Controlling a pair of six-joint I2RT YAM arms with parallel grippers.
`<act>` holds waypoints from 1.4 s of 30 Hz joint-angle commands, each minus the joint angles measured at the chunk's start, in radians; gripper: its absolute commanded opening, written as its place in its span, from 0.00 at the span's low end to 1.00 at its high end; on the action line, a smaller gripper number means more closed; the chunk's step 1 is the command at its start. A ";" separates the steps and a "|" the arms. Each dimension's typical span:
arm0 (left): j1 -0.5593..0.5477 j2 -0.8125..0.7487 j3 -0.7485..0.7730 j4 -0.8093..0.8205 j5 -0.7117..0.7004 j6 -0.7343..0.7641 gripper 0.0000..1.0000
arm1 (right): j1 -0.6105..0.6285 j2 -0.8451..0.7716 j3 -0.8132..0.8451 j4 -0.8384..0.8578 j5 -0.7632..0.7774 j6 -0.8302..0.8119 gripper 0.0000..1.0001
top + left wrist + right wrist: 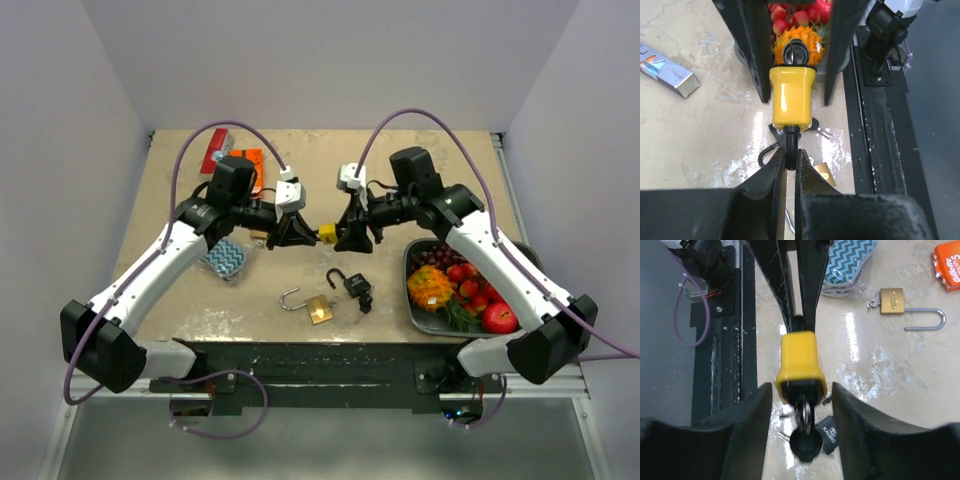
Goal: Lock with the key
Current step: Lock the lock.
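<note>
A yellow padlock [327,233] hangs in the air between my two arms, above the middle of the table. My left gripper [789,157] is shut on its black shackle [791,145]. The key [806,445], with a black head and a metal ring, sticks out of the padlock's [800,360] far end. My right gripper [802,400] is open, one jaw on either side of that keyed end, with a gap on both sides. In the left wrist view the key [796,52] shows end-on between the right fingers [757,50].
On the table below lie a brass padlock [318,308] with an open shackle and a small black padlock [355,285]. A tray [409,275] of fruit stands at the right. A blue zigzag sponge [224,258], an orange box [248,160] and a red packet [214,150] lie at the left.
</note>
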 commanded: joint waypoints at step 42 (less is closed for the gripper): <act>0.044 0.030 0.094 -0.047 0.133 0.265 0.00 | -0.033 -0.052 0.024 0.000 -0.044 0.002 0.20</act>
